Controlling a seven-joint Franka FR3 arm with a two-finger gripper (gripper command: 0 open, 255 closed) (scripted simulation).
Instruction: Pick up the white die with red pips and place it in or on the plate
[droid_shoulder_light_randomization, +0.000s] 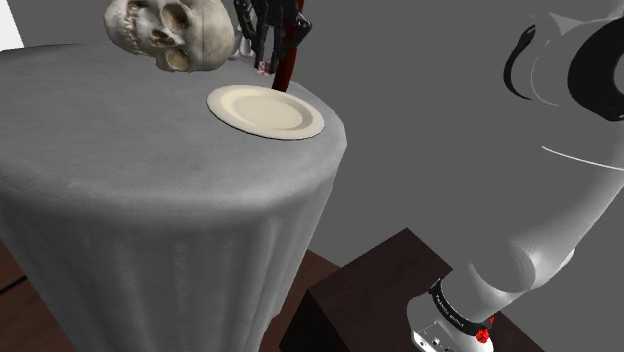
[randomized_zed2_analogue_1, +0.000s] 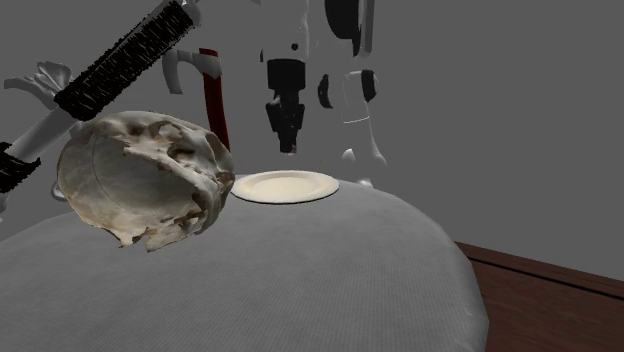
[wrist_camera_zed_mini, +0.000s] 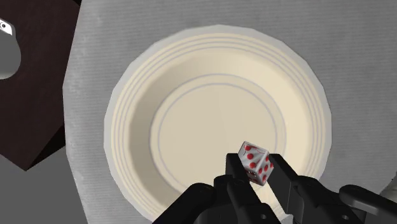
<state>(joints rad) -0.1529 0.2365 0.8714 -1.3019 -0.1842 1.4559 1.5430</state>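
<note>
**Die in the fingers, hanging over the plate: the drop is the risk**

The black gripper (wrist_camera_zed_mini: 256, 170) is closed to a narrow gap on the white die with red pips (wrist_camera_zed_mini: 256, 160). It clasps the cube tilted, with most of the cube between the fingertips and only a corner sticking out past them.

Beneath it lies the cream plate (wrist_camera_zed_mini: 130, 121). The die hangs over the plate's inner well, off its middle and towards one side of the rim. In the second exterior view the gripper hangs at the upper middle of the frame, apart from the plate below it.

Around the plate spreads the grey-draped table (droid_shoulder_light_randomization: 150, 200), which rounds off close by. The skull (randomized_zed2_analogue_1: 140, 180) fills the second exterior view's left, and a red-handled tool (randomized_zed2_analogue_1: 211, 95) stands behind it.

Judged from here, letting go at this height could make the die bounce or roll. The rim is shallow and the die is off-centre, so it might hop onto the cloth and over the table's edge. The tilted hold could also let it slip early.
</note>
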